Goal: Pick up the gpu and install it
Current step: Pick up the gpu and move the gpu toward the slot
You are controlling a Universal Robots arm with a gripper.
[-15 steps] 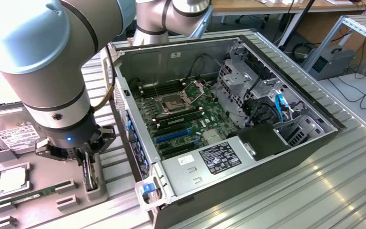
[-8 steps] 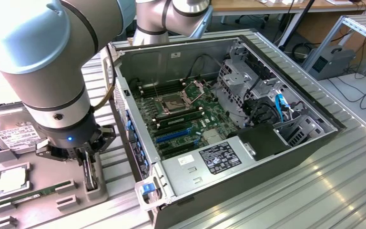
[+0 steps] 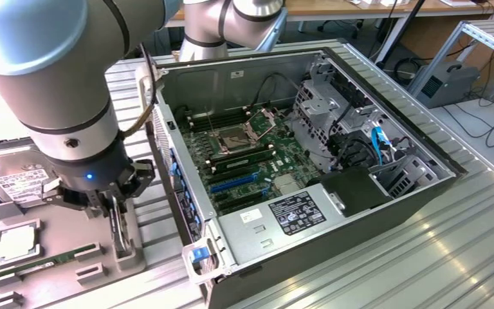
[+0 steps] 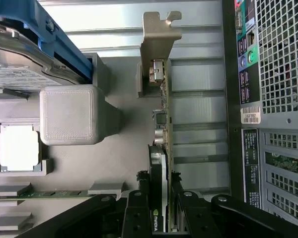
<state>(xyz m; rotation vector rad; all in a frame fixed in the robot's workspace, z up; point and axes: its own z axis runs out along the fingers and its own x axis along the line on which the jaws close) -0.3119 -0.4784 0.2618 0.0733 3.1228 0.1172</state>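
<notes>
Grey tray (image 3: 62, 232), end effector (image 4: 160, 191) clamping gpu (image 4: 164, 119), partly hidden

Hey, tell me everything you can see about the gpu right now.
The gpu is a thin card seen edge-on, standing on its long edge in the gray holder beside the open computer case. A bent silver metal bracket with a port caps one end. Small components line the board, and a black cover carries a logo. The tool is closed on the other end, a finger against each face. Whether it is lifted clear of the holder cannot be told.
</notes>
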